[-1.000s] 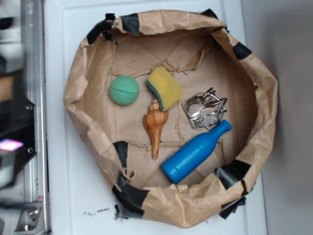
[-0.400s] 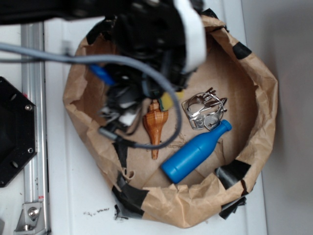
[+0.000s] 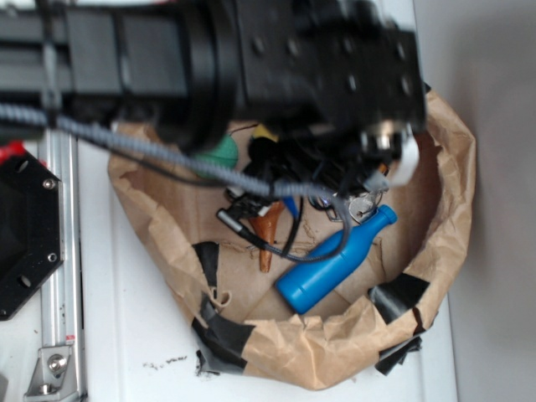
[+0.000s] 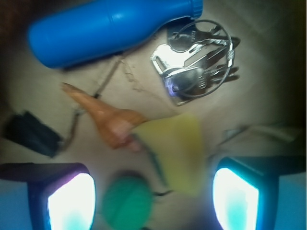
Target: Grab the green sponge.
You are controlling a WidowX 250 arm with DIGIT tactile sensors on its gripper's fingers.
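Reaching across paper-lined basket (image 3: 452, 167), gripper (image 4: 153, 196) pointing down, fingers (image 4: 72, 201) spread apart, straddling green sponge (image 4: 175, 148) beside green ball (image 4: 127, 201).

The exterior view is evenly bright, its arm (image 3: 234, 59) motion-blurred at 12 o'clock. The wrist view is dim and soft, with glaring fingers (image 4: 71, 201) at 7 and 5 o'clock.

Exterior cam looks straight down from fairly high over the paper-lined basket (image 3: 452, 167). Wrist cam hangs close, facing down inside. Both catch the blue bottle (image 3: 335, 260) (image 4: 110, 28).
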